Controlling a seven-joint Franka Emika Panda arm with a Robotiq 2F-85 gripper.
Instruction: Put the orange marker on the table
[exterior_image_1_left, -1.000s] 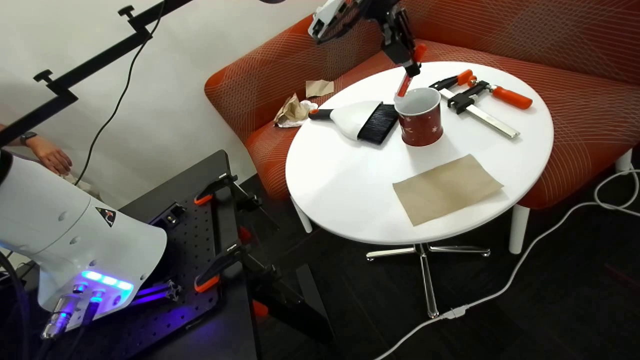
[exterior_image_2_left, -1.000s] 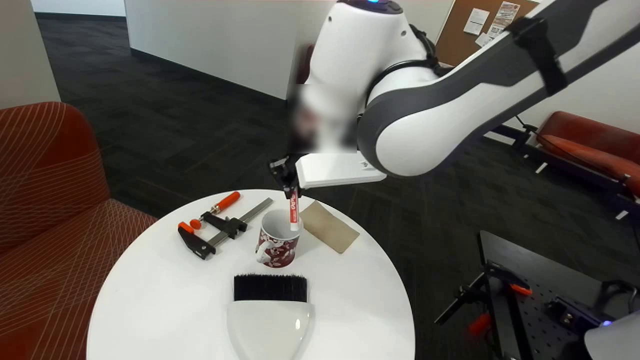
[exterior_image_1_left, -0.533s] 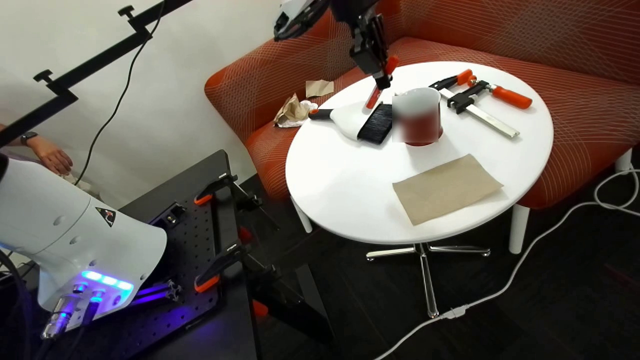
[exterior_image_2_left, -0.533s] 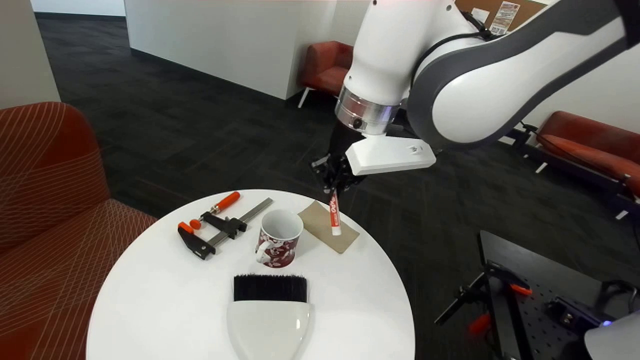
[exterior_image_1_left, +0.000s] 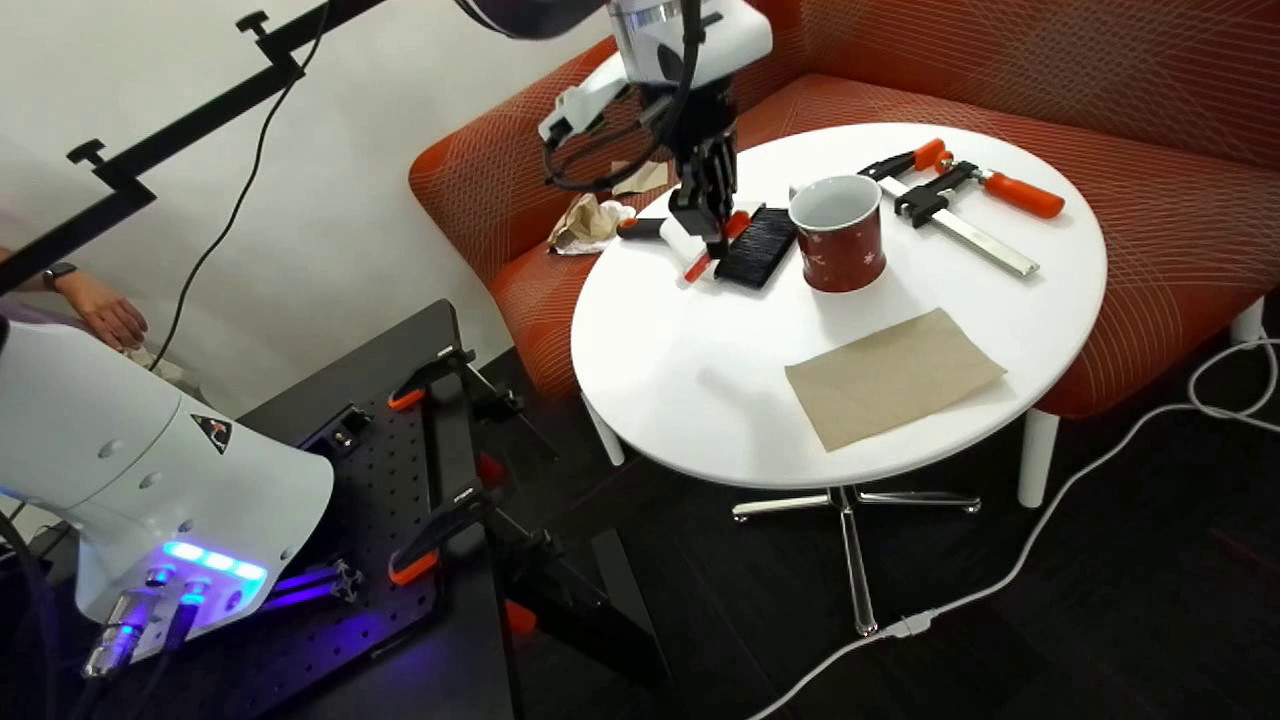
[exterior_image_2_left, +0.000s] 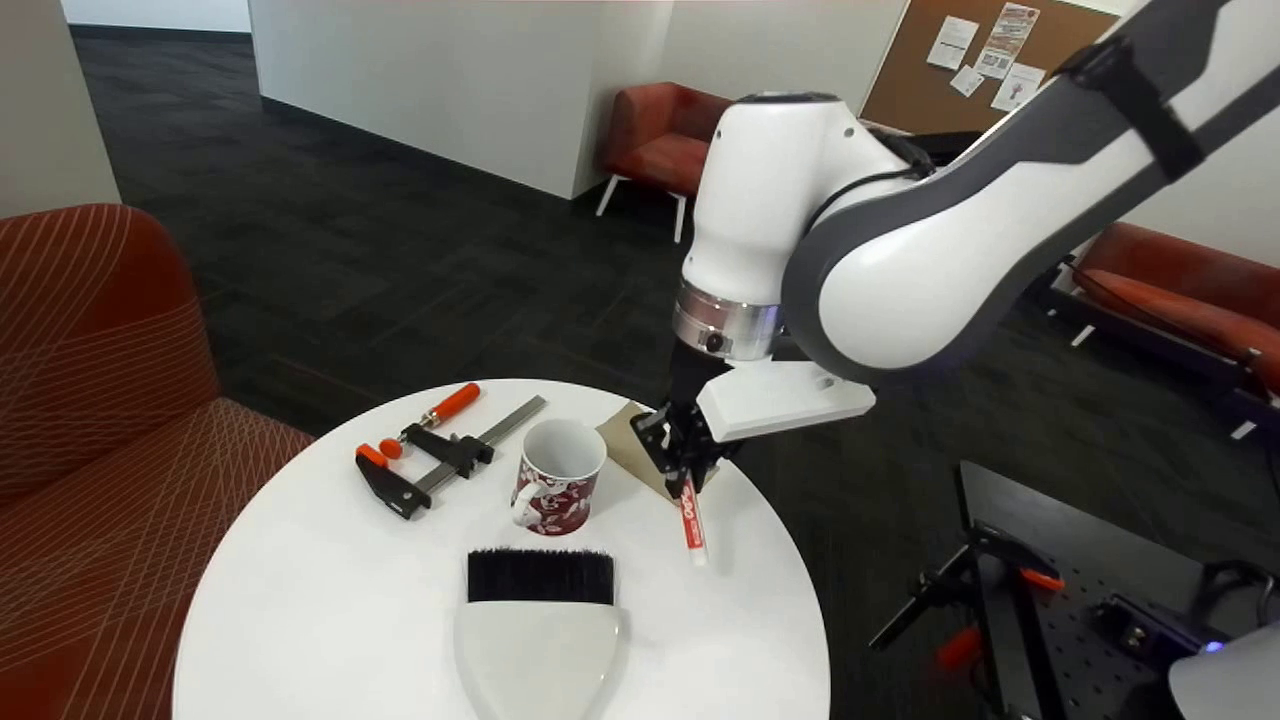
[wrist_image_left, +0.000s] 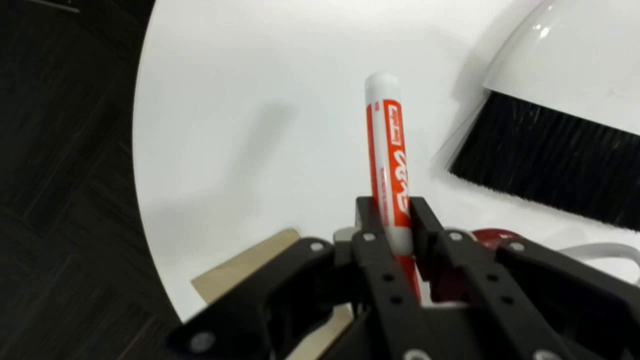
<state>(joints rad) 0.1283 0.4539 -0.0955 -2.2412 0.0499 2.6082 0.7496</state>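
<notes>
On the table (exterior_image_1_left: 680, 400), a bar clamp (exterior_image_2_left: 462, 455), a tan mat (exterior_image_1_left: 895, 380) and a white dustpan (exterior_image_2_left: 535, 655) with a black brush (exterior_image_2_left: 540, 577) lie near the upright red mug (exterior_image_1_left: 842, 250), on different sides of it. Beside the mug and apart from it, the arm (exterior_image_2_left: 755, 210) points the gripper (wrist_image_left: 392, 212) downward, its jaws clamped on the orange marker (wrist_image_left: 387, 150). The marker hangs tilted above the table, white end lowest, outside the mug.

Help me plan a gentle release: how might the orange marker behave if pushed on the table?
The orange marker will probably roll, since its barrel looks round. It seems stiff, projecting straight from the gripper, and likely light, being slim.
</notes>
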